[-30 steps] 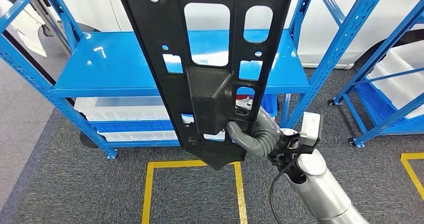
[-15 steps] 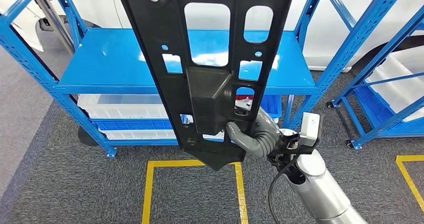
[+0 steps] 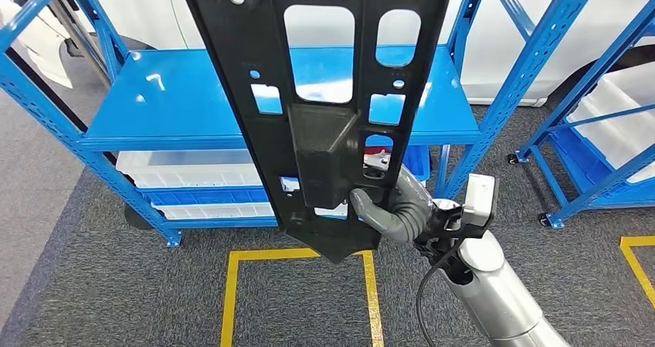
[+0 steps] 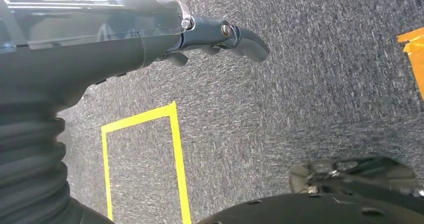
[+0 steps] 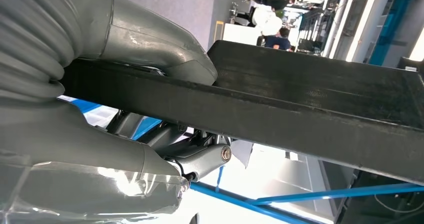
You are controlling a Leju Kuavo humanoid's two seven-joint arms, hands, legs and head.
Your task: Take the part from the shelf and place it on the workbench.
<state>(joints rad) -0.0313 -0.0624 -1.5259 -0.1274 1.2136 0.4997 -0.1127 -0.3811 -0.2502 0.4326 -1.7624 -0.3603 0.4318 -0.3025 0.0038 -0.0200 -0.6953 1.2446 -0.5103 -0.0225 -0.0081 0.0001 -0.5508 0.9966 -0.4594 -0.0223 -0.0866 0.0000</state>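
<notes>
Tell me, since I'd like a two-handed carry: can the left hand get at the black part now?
Probably not as is: the left hand hangs over the carpet while the right hand holds the black part.

Matt black plastic part (image 3: 324, 107)

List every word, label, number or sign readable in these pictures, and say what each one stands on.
None can be read.
The black part held by the right hand shows only holes and moulded shapes, no lettering.
The blue shelf carries no label.
The yellow floor tape is plain lines, not a sign.
The left hand bears no marking.
The background in the right wrist view is too blurred to tell.
</notes>
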